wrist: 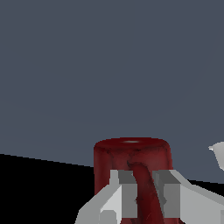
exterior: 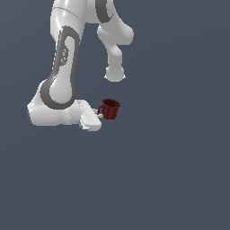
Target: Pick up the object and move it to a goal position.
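Mug (exterior: 110,109) held out sideways at the gripper (exterior: 99,111), toward the exterior view's right of the wrist, body upright with its dark opening facing up; whether it rests on anything below cannot be told from the flat grey ground. Jaws clenched on the loop handle (wrist: 142,192), one finger (wrist: 124,194) on each side of the loop, mug body just beyond the fingertips. Grip sits off the mug's centre, so likely tendency to swing or tilt about the handle during carry; goal position not marked anywhere in view.

Plain slate-grey backdrop (exterior: 179,179); black band low in wrist view.
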Motion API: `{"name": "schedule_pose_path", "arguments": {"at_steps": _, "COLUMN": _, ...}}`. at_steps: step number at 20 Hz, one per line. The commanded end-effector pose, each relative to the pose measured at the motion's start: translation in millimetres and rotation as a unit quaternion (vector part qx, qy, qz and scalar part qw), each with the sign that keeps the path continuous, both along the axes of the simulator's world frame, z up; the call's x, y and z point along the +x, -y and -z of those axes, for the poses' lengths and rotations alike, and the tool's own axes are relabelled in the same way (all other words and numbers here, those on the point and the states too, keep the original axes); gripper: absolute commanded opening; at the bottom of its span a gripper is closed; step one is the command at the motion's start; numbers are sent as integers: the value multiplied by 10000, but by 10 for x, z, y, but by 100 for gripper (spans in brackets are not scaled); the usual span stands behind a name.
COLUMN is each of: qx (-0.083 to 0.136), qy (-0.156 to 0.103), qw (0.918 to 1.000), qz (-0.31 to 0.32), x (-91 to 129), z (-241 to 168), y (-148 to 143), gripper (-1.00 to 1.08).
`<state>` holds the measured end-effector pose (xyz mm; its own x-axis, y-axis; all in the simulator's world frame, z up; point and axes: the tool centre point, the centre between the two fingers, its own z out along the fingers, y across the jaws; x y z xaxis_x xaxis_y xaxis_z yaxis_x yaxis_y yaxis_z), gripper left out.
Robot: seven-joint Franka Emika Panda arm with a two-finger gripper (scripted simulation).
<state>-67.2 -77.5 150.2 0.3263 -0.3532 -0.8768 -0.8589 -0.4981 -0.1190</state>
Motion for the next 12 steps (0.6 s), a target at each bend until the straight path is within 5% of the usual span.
{"name": "schedule_pose_path", "arguments": {"at_steps": 1, "qx": -2, "qy": 9, "qw": 10000, "qz": -1, "x": -22, "z": -314, "y": 29, "gripper": -100}}
{"name": "schedule_pose_path", "arguments": {"at_steps": 12, "qx": -9, "qy": 8, "qw": 10000, "qz": -10, "x": -84, "z": -1489, "y": 147, "gripper": -100}}
